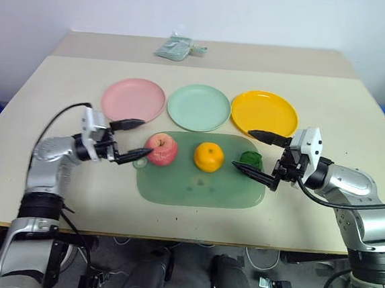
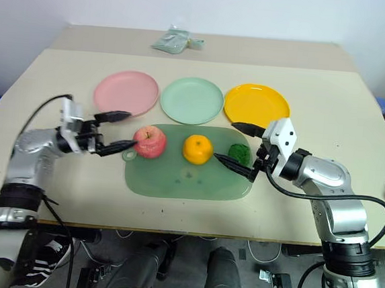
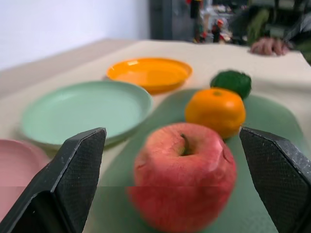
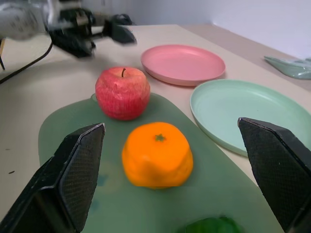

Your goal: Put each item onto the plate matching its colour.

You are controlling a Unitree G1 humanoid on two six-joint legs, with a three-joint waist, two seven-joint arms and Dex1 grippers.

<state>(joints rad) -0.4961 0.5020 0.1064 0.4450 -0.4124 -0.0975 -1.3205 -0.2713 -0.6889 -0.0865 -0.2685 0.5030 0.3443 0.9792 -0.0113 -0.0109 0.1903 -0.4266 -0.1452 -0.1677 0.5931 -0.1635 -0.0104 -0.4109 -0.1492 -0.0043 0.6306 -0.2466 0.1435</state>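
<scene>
Left eye view: apple (image 1: pixel 162 148), orange (image 1: pixel 208 157) and green ball (image 1: pixel 250 160) sit mid-frame on the mat (image 1: pixel 195 188), none plated yet. Left gripper (image 1: pixel 133 139) is spread wide at the apple and right gripper (image 1: pixel 256 151) wide around the ball, probably lining up grabs.

A pale beige table (image 1: pixel 63 85) carries everything. Across its middle lie three round plates in a row, touching or nearly so: a pink plate (image 1: pixel 133 99) on the left, a mint green plate (image 1: pixel 199 107) in the centre and a yellow-orange plate (image 1: pixel 264 112) on the right, and just in front of them lies a translucent green cutting mat (image 1: pixel 201 185). Near the far edge lies a small pale green packet (image 1: pixel 176 47).
</scene>
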